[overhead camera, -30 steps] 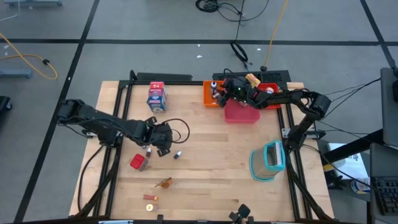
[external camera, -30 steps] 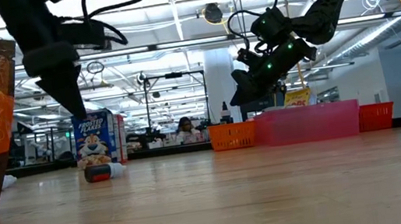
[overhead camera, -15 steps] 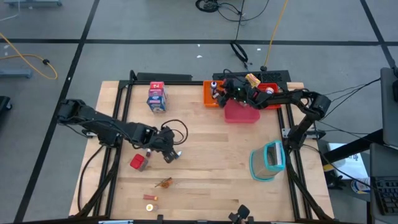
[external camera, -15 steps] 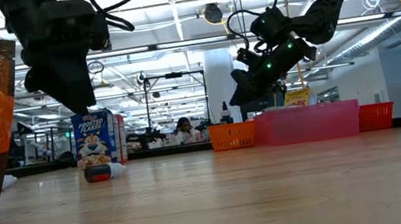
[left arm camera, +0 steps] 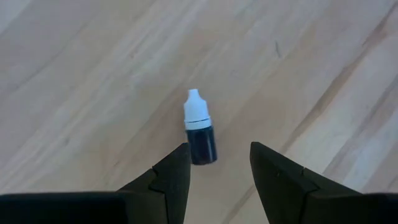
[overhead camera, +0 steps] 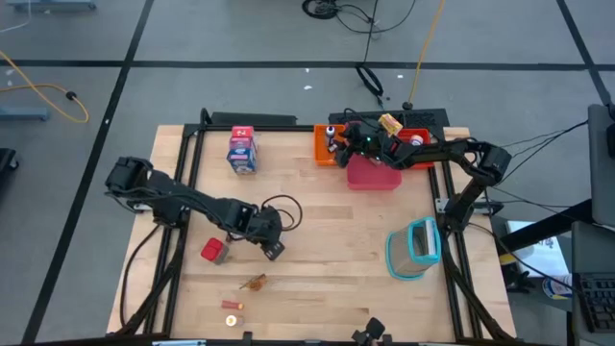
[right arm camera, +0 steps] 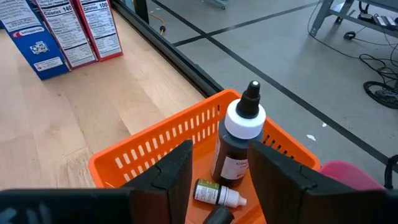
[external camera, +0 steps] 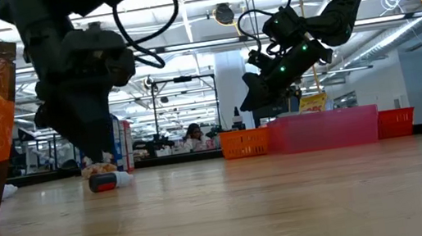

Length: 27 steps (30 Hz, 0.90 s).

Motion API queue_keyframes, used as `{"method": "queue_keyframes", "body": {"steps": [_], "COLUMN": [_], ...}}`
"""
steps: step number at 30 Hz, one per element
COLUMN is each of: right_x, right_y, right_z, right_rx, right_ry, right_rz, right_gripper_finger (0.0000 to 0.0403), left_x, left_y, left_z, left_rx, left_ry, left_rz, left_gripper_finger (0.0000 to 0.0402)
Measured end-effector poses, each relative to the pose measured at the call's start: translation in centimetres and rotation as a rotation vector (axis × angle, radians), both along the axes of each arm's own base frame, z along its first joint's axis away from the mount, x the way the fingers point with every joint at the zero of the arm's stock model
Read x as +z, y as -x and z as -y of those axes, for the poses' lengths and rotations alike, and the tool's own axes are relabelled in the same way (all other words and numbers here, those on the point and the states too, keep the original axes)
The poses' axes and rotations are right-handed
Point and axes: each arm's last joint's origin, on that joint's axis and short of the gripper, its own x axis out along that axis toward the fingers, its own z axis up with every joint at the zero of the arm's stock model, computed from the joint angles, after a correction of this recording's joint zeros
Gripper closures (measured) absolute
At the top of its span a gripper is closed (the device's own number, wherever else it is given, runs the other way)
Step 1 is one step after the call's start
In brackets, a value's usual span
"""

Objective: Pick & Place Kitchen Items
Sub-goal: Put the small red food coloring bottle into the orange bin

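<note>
A small dark bottle with a white cap [left arm camera: 199, 134] lies on its side on the wooden table; it also shows in the low view [external camera: 106, 181]. My left gripper [left arm camera: 217, 155] [overhead camera: 272, 248] hangs open just above it, pointing steeply down, with the bottle's dark end between the fingertips and untouched. At the far edge my right gripper [right arm camera: 219, 163] [overhead camera: 338, 142] is open over the orange tray [right arm camera: 155, 146]. Its fingers stand either side of an upright brown bottle with a white collar and black cap [right arm camera: 239, 140], and a gap shows beside the bottle.
Blue-white and red cartons [overhead camera: 242, 149] stand at the far left. A red cube [overhead camera: 215, 251] and an orange-brown pouch stand toward the near edge. Pink tray [overhead camera: 373, 174], red tray [overhead camera: 419, 135], teal-rimmed container [overhead camera: 413, 248]. A small white bottle [right arm camera: 217, 193] lies in the orange tray.
My left gripper has gone toward the table's right and near edges and downward, rolling about its own axis, and now stands over the small dark bottle. The bottle has stayed where it was.
</note>
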Motion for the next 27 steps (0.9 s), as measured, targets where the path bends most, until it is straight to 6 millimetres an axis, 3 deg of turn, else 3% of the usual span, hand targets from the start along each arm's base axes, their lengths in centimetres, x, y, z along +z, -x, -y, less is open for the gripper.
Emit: {"method": "queue_keyframes", "body": {"steps": [17, 20, 25, 27], "right_x": [0.0, 0.0, -0.1, -0.1], "right_y": [0.0, 0.0, 0.0, 0.0], "right_z": [0.0, 0.0, 0.0, 0.0], "right_rx": [0.002, 0.002, 0.002, 0.002], "right_ry": [-0.001, -0.001, -0.005, -0.006], "right_rz": [0.000, 0.000, -0.005, -0.005], "right_gripper_finger": [0.0257, 0.0257, 0.0259, 0.0259], "left_x": [-3.8, -3.7, -3.0, -2.7], "left_y": [-1.5, -1.5, -1.9, -2.2], "left_z": [0.1, 0.0, 0.0, 0.1], "left_rx": [-0.079, -0.091, -0.147, -0.177], "left_ry": [-0.058, -0.068, -0.099, -0.114], "left_rz": [-0.131, -0.150, -0.138, -0.126], "left_gripper_finger": [0.0238, 0.0270, 0.0363, 0.0375]}}
